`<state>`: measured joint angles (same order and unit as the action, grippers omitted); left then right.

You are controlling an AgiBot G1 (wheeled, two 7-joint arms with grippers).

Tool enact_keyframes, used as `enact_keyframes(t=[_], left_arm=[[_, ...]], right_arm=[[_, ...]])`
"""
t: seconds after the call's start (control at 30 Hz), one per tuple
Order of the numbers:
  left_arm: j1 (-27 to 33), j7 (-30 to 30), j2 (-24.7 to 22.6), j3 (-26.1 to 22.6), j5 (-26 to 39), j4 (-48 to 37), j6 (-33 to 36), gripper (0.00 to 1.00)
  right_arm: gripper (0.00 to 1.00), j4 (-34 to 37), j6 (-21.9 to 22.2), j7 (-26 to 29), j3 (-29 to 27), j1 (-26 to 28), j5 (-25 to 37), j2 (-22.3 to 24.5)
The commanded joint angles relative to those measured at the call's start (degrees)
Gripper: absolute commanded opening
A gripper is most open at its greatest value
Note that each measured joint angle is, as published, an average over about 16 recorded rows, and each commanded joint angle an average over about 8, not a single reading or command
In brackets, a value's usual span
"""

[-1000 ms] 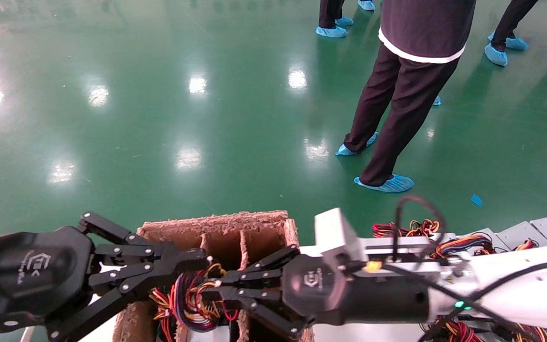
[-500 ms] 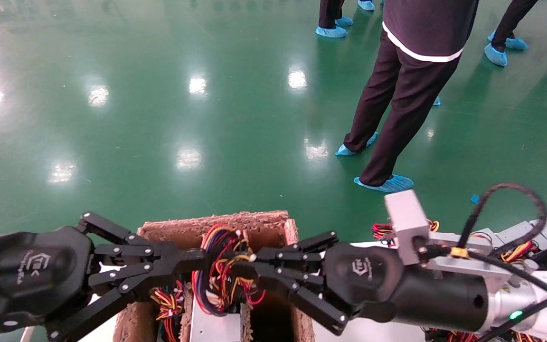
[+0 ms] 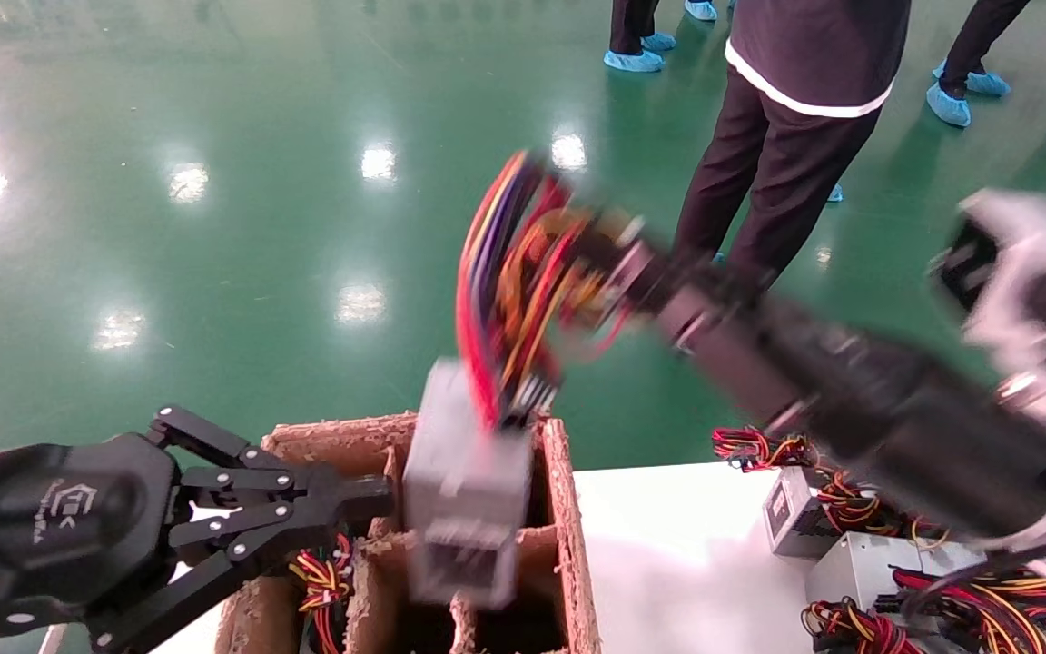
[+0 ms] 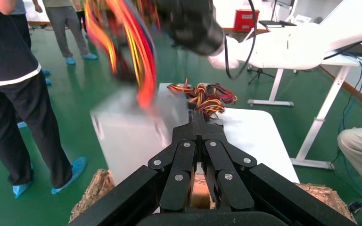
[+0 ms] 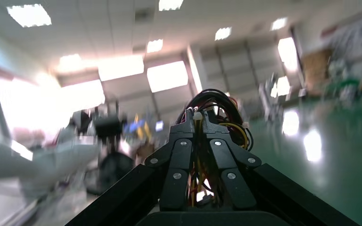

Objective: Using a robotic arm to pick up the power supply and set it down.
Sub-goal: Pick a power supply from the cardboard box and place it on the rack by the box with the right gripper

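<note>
The power supply, a silver-grey metal box, hangs tilted above the brown cardboard box. It dangles from its looped bundle of red, yellow and purple wires. My right gripper is raised high over the box and shut on that wire bundle; in the right wrist view the fingers pinch the wires. My left gripper is held still with its fingers over the left part of the cardboard box, shut with nothing in it. The left wrist view shows its shut fingertips with the hanging power supply beyond them.
The cardboard box has dividers, and more wires lie in its left cell. A white table to the right carries other power supplies with wire bundles. A person stands on the green floor behind.
My right gripper has swung up and to the right, pulling the power supply by its wires out of the cardboard box. The left arm has not moved.
</note>
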<state>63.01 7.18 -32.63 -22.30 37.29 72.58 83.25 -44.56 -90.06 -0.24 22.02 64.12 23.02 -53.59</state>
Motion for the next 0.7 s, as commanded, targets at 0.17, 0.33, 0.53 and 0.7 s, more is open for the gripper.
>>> enact_keyframes(t=[0.17,0.33,0.53,0.7], left_arm=[[0.0,0.0,0.0,0.0,0.0,0.0,0.0,0.00],[0.0,0.0,0.0,0.0,0.0,0.0,0.0,0.00],[0.0,0.0,0.0,0.0,0.0,0.0,0.0,0.00],[0.0,0.0,0.0,0.0,0.0,0.0,0.0,0.00]], right_arm=[[0.00,0.3,1.0,-0.4,-2.8,0.3,-5.2,1.5],[0.00,0.4,3.5,-1.3,-5.5,-1.1,-7.4,6.0],[0.00,-0.9,6.6,-1.7,-9.9,-6.5,-11.3,13.3],[0.00,-2.9,8.9,-2.5,-14.0,-13.6,-14.8,20.4]])
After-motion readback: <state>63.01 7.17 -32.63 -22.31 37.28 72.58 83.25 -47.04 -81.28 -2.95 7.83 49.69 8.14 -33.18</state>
